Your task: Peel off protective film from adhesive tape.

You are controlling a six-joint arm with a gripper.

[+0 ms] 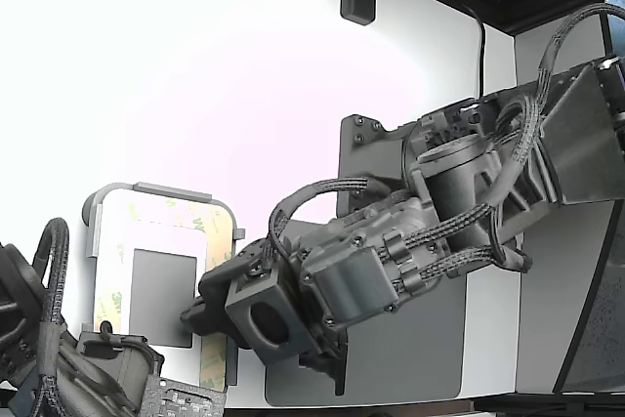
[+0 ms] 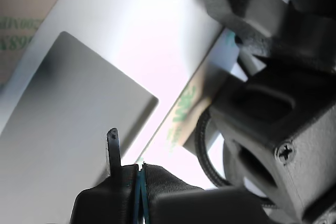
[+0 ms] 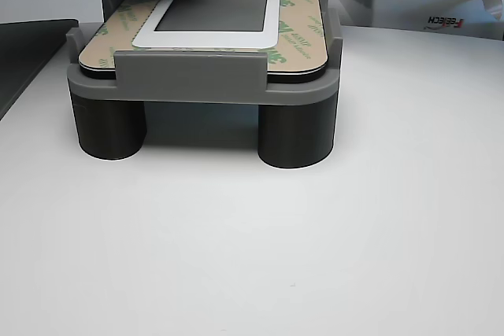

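Robot arm's pincer (image 1: pixel 200 312) poised at the panel's (image 3: pixel 150 31) edge, its grip impossible to make out, film (image 3: pixel 295 33) printed with green 3M logos lying flat around the panel, held in a grey frame (image 3: pixel 197 84) on a white tabletop (image 3: pixel 252 241)

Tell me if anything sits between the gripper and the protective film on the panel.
Nothing visible does. In the wrist view the gripper is right at the film's edge, with nothing visible between them. The grey square lies to one side. Whether the tips touch the film cannot be told.
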